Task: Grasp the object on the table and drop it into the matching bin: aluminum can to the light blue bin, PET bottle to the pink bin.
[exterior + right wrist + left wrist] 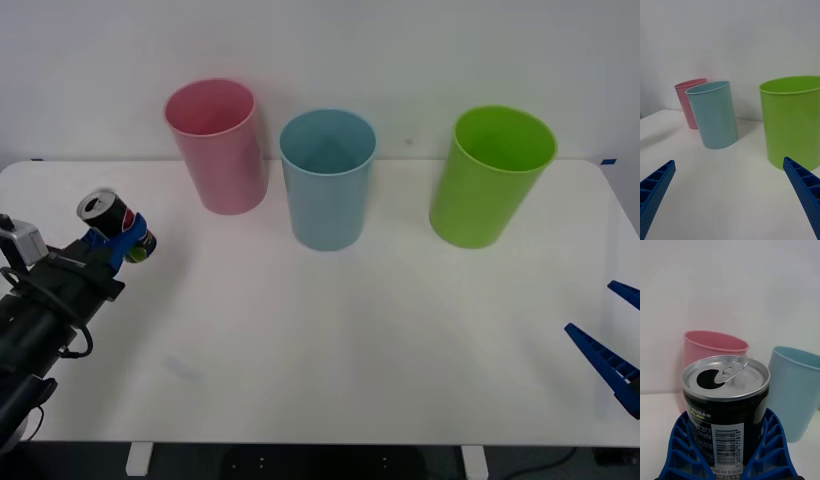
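can in the left gripper, blue bin ahead

the left gripper sits over the left part of the wide white rectangular table, its blue ribbed fingers closed around the small black aluminum drink can with a silver top. the can is tilted in the front view, and the fingers hold it round the lower body, one on each side, with the silver lid and upper wall standing free above them.

the can is open: the pull tab is bent up and the mouth shows dark, so it is probably empty or nearly so, and light. thin aluminum dents easily and the printed wall is smooth, so a moderate squeeze low on the body, as here, looks safer than pinching near the rim. if any liquid remains, tilting could spill it.

readable on the can in the left wrist view: "sugar" and part of "flavo" in yellow-green, "190 ml 0 kcal" and a barcode with digits beneath; the small text is too fine to read. a red-white-blue mark shows in the front view.

the tall light blue plastic tapered bin stands between the pink plastic tapered bin and a lime green plastic bin, well apart from the can.

the right gripper waits at the table's right edge, fingers spread wide, holding nothing.
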{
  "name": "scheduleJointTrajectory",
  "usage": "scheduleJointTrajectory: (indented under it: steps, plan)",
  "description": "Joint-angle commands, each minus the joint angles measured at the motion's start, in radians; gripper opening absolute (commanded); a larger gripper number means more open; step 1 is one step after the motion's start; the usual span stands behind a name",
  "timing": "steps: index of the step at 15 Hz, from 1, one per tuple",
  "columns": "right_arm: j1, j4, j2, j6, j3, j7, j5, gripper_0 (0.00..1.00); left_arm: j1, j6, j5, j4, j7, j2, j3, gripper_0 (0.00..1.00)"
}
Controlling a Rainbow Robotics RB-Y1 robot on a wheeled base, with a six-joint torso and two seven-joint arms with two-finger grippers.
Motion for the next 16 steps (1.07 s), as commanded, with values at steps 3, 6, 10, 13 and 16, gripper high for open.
scheduleJointTrajectory:
  steps: [3, 6, 10, 13, 16]
  plan:
    - [0.0, 0.0, 0.0, 0.0, 0.0, 0.0, 0.0, 1.0, -0.019, -0.004, -0.031, -0.109, 0.158, 0.011, -0.008, 0.0]
    - [0.0, 0.0, 0.0, 0.0, 0.0, 0.0, 0.0, 1.0, -0.07, -0.001, -0.074, -0.133, 0.233, 0.019, -0.031, 0.0]
    - [0.0, 0.0, 0.0, 0.0, 0.0, 0.0, 0.0, 1.0, -0.177, 0.055, -0.14, -0.118, 0.273, 0.028, -0.102, 0.0]
    - [0.0, 0.0, 0.0, 0.0, 0.0, 0.0, 0.0, 1.0, -0.303, 0.058, -0.186, -0.041, 0.285, 0.028, -0.142, 0.0]
    - [0.0, 0.0, 0.0, 0.0, 0.0, 0.0, 0.0, 1.0, -0.444, 0.058, -0.225, 0.074, 0.287, 0.029, -0.175, 0.0]
